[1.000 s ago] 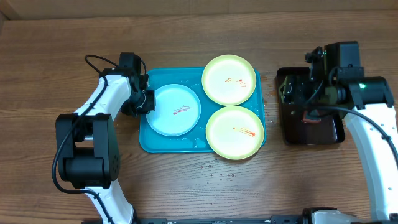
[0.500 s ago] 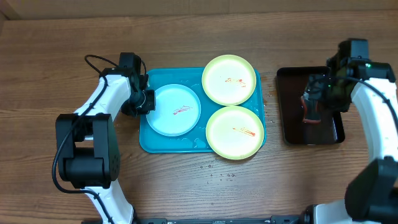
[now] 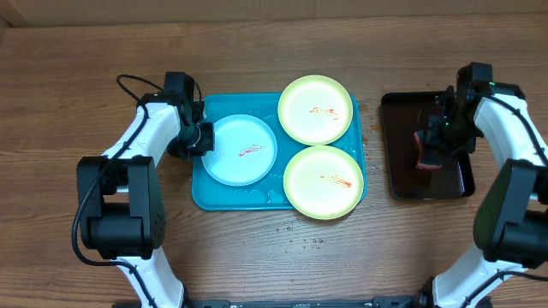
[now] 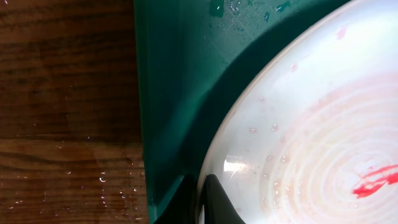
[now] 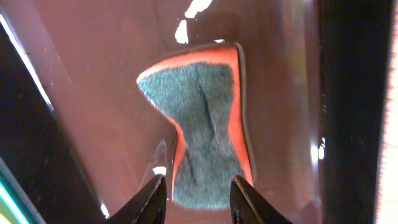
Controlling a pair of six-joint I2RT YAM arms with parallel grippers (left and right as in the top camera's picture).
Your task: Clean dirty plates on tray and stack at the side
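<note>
Right tool (image 5: 193, 190) has dropped into black tray (image 3: 402, 184), closing on sponge (image 5: 202, 134). Left tool pinches blue plate (image 3: 242, 151). Next: carry sponge over.

Three views: one high and fixed, two close on the wrists.

The overhead view looks straight down on the whole table (image 3: 257, 265), taking in both arms, the tray (image 3: 205, 198) and the black tray (image 3: 402, 184). The left wrist view sits very close, looking down on the tray's left rim and the blue plate (image 4: 311, 124), also seen from overhead. The right wrist view looks down, close, into the black tray at a sponge (image 5: 205, 134) between its fingers (image 5: 149, 199), likewise shared with overhead.
</note>
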